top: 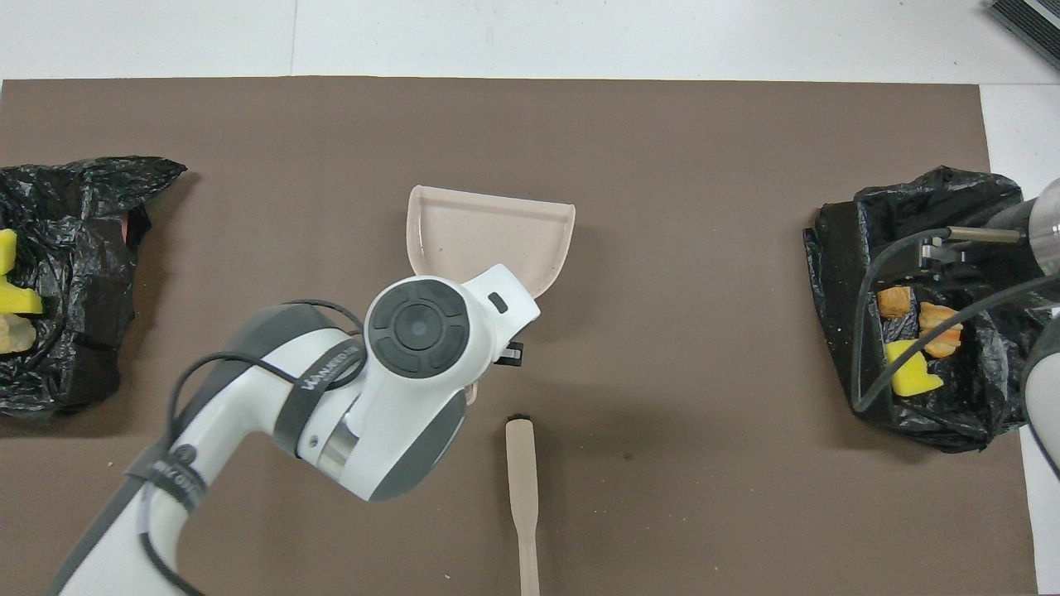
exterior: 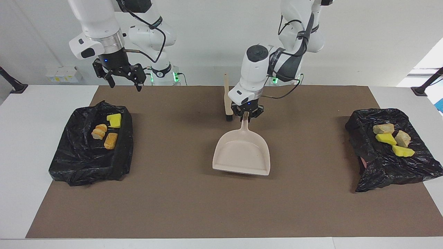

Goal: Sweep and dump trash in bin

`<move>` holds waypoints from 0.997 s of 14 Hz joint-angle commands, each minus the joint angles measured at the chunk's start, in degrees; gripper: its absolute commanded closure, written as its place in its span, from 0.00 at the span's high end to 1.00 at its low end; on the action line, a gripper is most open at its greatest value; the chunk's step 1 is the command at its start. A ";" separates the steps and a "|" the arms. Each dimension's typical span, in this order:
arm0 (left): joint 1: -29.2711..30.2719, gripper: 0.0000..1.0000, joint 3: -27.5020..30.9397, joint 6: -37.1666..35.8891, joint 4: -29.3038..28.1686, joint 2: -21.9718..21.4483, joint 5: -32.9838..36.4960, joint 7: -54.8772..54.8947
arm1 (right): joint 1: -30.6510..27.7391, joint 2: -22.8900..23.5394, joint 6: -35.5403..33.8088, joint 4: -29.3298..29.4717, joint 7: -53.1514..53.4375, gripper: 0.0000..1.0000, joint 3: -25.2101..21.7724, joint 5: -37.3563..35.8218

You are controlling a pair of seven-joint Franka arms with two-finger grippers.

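The trash, soft yellow sponge chunks [exterior: 386,138], hard stone-like pieces [exterior: 383,128] and light bread rolls [exterior: 110,140], is already held in two black bin bags [exterior: 90,149], while the stiff, light dustpan [exterior: 242,155] is clamped by its thin handle in the left gripper [exterior: 246,116] over the counter's [exterior: 193,207] middle, and the right gripper [exterior: 121,77] is kept wide apart above the counter near its bag.

A pale pink dustpan [exterior: 242,154] is held by its handle in the closed left gripper [exterior: 246,116] at the centre of the frame, its mouth resting low over the brown mat [exterior: 193,204]. A brush [exterior: 227,100] is seen just beside that gripper, lying on the mat. At the upper left the right gripper [exterior: 124,79] is held up with fingers spread. Trash [exterior: 108,130] is seen in a black bin bag [exterior: 83,159] at the left, and more trash [exterior: 392,139] on another bag [exterior: 398,169] at the right.
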 commanded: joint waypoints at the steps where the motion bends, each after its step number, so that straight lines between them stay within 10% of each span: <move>1: -1.68 0.00 1.19 3.45 -0.15 1.35 -1.88 -2.83 | -1.49 0.28 1.28 -0.28 -1.83 1.00 0.76 2.27; 7: -3.53 0.02 1.36 6.18 0.64 5.58 -2.77 -6.09 | -1.49 0.10 1.02 -0.63 -1.74 1.00 0.76 3.07; 9: -3.00 0.50 1.36 5.05 0.81 4.79 -2.77 -5.57 | -1.49 0.10 0.93 -0.63 -1.74 1.00 0.76 3.68; 10: -3.00 0.98 1.45 3.90 0.73 3.74 -2.77 -5.83 | -1.49 0.02 0.75 -0.72 -1.74 1.00 0.76 3.77; 14: -1.69 1.00 2.24 -1.63 1.77 -0.31 -2.77 -5.92 | -1.40 -0.16 0.23 -0.81 -1.31 1.00 0.76 3.51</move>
